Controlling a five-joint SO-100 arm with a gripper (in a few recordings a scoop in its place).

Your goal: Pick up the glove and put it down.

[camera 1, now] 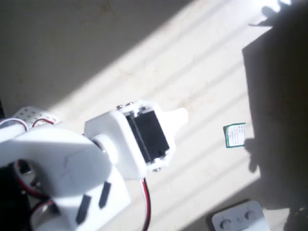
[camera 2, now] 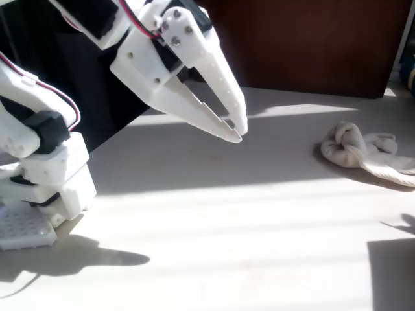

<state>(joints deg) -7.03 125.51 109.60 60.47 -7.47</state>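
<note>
The glove (camera 2: 363, 152) is a cream-beige fabric bundle lying crumpled on the table at the right of the fixed view. My white gripper (camera 2: 237, 131) hangs above the table well to the glove's left, apart from it, pointing down and to the right. Its two fingers meet at the tips with nothing between them. In the overhead view the gripper (camera 1: 180, 115) pokes out from under the wrist's black motor, over sunlit tabletop.
A small green-and-white card (camera 1: 235, 135) lies right of the gripper. A white device with round buttons (camera 1: 239, 219) sits at the bottom edge. Deep shadow covers the right side. The arm's base (camera 2: 39, 188) stands at the left. A dark wall (camera 2: 305, 45) backs the table.
</note>
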